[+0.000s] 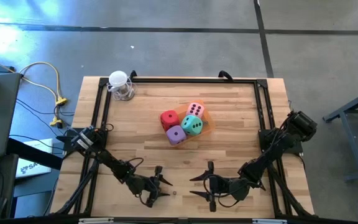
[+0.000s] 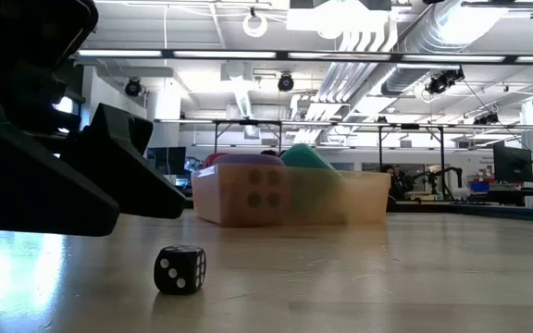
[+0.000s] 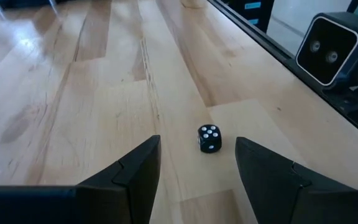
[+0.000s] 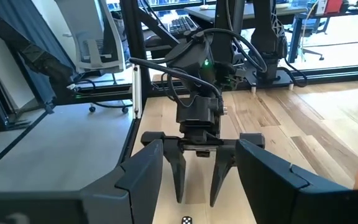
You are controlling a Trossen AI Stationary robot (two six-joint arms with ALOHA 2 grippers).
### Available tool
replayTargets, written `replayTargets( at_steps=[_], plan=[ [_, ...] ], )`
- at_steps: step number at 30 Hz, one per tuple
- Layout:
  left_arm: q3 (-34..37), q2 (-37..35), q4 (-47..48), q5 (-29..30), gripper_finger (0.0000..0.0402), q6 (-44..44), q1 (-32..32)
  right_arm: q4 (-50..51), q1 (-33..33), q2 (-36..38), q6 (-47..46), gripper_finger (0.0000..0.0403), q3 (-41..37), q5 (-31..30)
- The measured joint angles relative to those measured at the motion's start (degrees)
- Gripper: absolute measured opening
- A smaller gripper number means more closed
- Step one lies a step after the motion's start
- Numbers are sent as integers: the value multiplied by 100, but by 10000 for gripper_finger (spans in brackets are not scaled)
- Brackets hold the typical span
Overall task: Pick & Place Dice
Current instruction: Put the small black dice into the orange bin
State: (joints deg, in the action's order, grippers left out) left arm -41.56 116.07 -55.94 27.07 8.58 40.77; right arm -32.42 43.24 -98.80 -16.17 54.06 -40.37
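Both the left gripper and right gripper hung open, empty; reaching inward together for the dice risked a collision.

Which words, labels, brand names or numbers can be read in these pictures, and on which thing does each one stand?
No words, brand names or written numbers can be read in any view.
Pips only, no digits: small black die, five white pips on its top face.
Pips only: purple die, pink die, teal die, red die.
Far room screens and signs, low view: too blurred to read.
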Motion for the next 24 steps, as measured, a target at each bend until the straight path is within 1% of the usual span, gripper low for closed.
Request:
replayTargets(
  at_steps=[16,19,24],
  plan=[
    [-40,14,12,-51,200,290,-20,10,0,0,103,193,0,3],
    [-165,197,0,-51,200,282,-20,33,0,0,103,193,0,3],
    [-591,726,-105,-100,200,18,66,47,0,0,100,193,0,5]
  ],
)
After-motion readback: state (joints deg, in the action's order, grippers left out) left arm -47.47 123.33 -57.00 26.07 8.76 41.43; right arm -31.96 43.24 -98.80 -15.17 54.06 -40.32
